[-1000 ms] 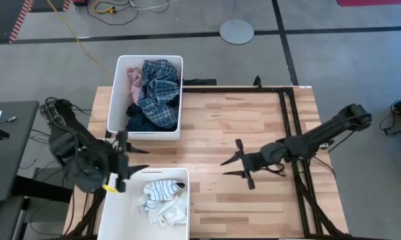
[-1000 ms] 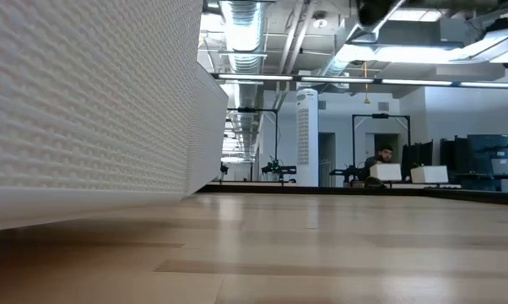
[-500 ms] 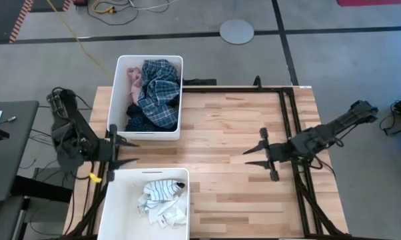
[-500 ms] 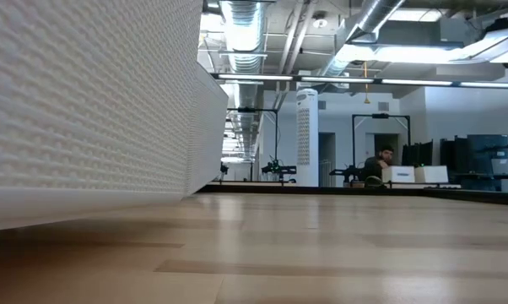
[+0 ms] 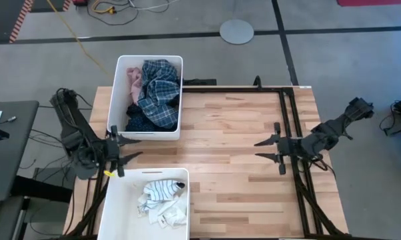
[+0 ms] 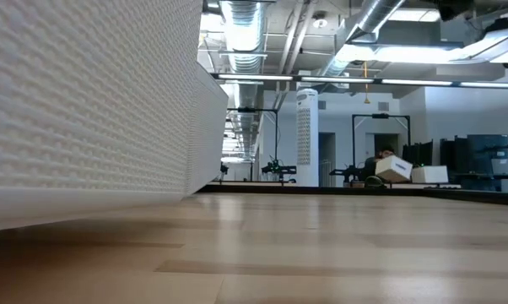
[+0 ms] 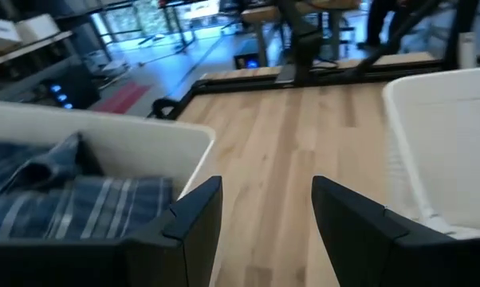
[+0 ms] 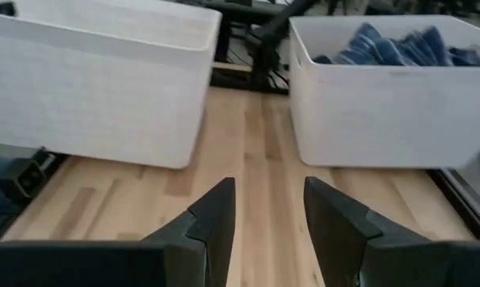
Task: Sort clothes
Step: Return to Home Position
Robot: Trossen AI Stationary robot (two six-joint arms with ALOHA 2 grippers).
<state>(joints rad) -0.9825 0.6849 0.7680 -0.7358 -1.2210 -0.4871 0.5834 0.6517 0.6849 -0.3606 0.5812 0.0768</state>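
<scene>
The clothes lie in two white bins. The far bin holds a blue plaid shirt, a pink shirt and a navy piece. In the near bin lie white and striped socks. My left gripper stands open at the table's left edge, over the gap between the bins, holding nothing; its wrist view shows the plaid shirt beside its fingers. My right gripper stands open over the bare right part of the table, pointing toward the two bins.
A dark metal frame runs along the table's right side, under my right arm. Bare wood lies between the two grippers. In the low view a bin wall fills the left, and a person sits far off in the room.
My right gripper has drawn back toward the table's right edge, staying open. My left gripper has pulled away from the near bin's far left corner toward the gap between the bins, rolling a little and staying open. The clothes have not moved.
</scene>
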